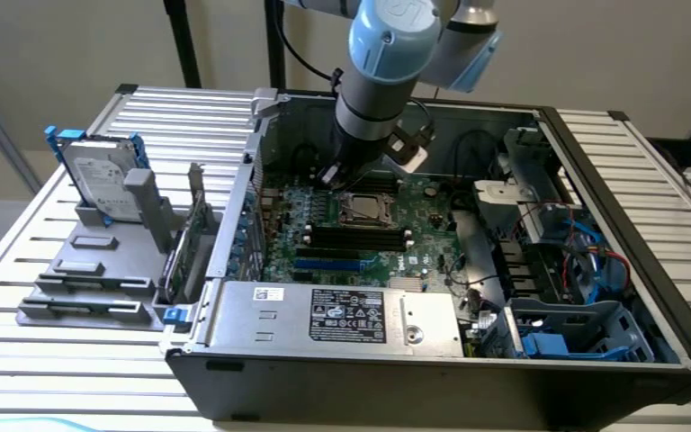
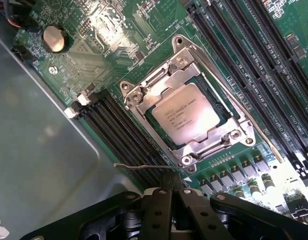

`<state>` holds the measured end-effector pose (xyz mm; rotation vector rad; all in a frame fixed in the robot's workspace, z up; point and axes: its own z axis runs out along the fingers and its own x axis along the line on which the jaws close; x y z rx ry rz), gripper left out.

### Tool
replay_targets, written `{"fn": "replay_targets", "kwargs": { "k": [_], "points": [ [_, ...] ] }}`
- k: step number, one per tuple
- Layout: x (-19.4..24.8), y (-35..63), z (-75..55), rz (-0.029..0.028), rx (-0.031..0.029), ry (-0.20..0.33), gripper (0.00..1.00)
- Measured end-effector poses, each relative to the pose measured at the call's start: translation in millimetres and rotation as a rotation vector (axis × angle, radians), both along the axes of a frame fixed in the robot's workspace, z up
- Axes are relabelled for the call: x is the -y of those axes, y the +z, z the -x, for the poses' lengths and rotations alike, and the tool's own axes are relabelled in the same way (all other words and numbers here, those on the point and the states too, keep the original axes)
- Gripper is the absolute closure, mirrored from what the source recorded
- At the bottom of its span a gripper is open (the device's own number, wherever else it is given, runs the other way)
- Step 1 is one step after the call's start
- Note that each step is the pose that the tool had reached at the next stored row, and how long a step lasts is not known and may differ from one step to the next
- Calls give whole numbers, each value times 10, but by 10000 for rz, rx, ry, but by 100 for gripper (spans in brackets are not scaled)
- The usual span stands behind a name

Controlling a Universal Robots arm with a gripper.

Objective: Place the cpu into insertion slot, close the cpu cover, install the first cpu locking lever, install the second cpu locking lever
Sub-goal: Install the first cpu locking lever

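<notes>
One cpu (image 2: 186,114), one cpu cover (image 2: 143,97), one coin battery (image 2: 55,39), one hard drive (image 1: 100,180), one power-supply box (image 1: 321,315)

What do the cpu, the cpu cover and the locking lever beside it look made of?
The cpu: matte silvery metal lid, apparently, with printed text and a soft sheen. The cpu cover: bright stamped sheet metal, probably steel, with sharp glints and bent tabs. The locking lever: thin bare metal wire rod, shiny along its length.

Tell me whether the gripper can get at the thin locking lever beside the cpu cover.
Probably yes: the shut gripper sits right at the locking lever, with nothing between them; the cpu cover lies flat alongside.
</notes>
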<state>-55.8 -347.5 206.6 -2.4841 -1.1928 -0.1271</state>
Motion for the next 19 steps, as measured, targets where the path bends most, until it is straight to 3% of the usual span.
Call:
{"fn": "replay_targets", "kwargs": {
  "k": [10,19],
  "points": [
    [-50,-45,3,48,62,19,89],
    [-95,-71,3,263,85,26,89]
  ]
}}
